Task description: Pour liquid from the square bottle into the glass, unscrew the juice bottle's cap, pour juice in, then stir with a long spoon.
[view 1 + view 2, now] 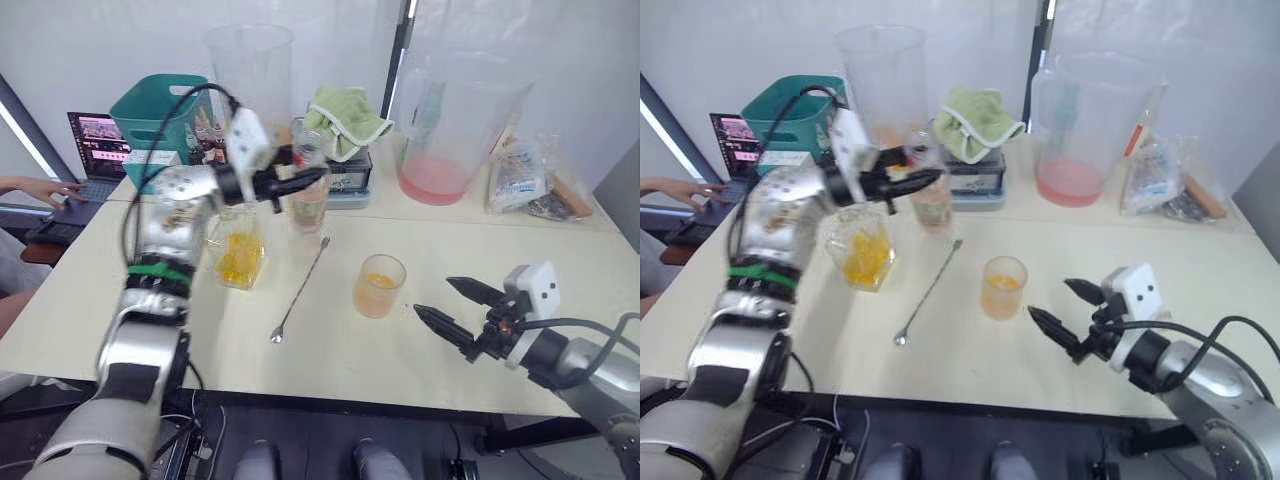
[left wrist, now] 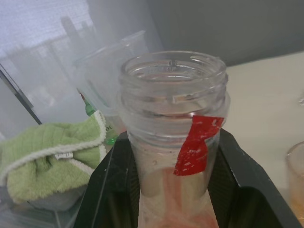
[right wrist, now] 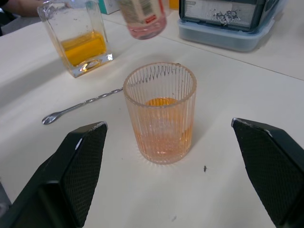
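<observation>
So the juice bottle [image 1: 308, 195] is up off the table, clamped by its neck in the left gripper [image 1: 300, 182], and the cap is already off: the left wrist view looks straight at the open threaded mouth with a torn red seal strip hanging down. The bottle looks upright or close to it, long axis roughly vertical, mouth up.

The relation that matters: the glass [image 1: 379, 286] sits nearer and to the right of the bottle, well apart from it, already holding some orange liquid. I'd say the bottle has already poured and needs to travel left, away from the glass, then be set down upright.

The right gripper [image 1: 448, 304] hangs just right of the glass, spread wide and empty, with the glass between the fingers' line of sight. It's the closer one to the glass.

Long spoon [image 1: 301, 288] lies flat left of the glass, and the square bottle [image 1: 237, 250] stands beyond it on the left.
</observation>
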